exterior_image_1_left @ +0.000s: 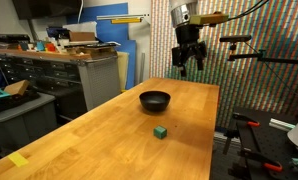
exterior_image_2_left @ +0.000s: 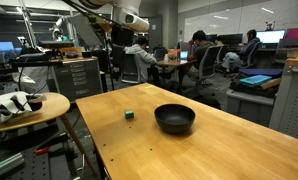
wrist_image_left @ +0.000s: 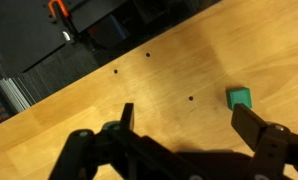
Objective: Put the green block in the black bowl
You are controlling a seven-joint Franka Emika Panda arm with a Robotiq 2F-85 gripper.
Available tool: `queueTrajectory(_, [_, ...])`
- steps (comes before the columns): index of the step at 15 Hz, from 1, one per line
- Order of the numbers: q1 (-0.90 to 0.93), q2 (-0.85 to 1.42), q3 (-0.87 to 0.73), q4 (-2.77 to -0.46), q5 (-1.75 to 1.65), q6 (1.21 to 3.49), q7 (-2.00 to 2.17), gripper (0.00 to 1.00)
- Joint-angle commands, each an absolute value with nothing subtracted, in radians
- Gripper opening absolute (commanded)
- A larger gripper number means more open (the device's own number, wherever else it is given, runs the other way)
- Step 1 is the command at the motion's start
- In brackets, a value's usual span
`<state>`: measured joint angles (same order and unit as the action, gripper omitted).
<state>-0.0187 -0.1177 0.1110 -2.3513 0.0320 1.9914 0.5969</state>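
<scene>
Block looks light, rigid and tiny; pinch two opposite flat faces squarely. Your gripper hangs with fingers spread apart, empty.

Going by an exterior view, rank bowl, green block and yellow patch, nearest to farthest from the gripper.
1. Bowl, below the gripper, slightly toward the camera.
2. Green block, on the bowl's camera side.
3. Yellow patch, near corner of the table, picture's left.

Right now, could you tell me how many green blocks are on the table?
1. The green block lies on the wooden table, beside the black bowl and not touching it. Another could hide inside the bowl, whose floor is not fully visible.
</scene>
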Motion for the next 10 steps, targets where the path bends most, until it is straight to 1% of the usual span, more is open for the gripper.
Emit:
queueTrajectory(1, [0.023, -0.001, 0.132, -2.299, -0.027, 2.149, 0.754, 1.00])
queueTrajectory(3, [0.050, 0.053, 0.130, -2.289, -0.103, 2.243, 0.798, 1.00])
queueTrajectory(6, [0.088, 0.131, 0.116, -2.265, -0.181, 2.315, 0.820, 1.00])
queueTrajectory(10, [0.121, 0.217, 0.102, -2.238, -0.183, 2.394, 0.785, 1.00])
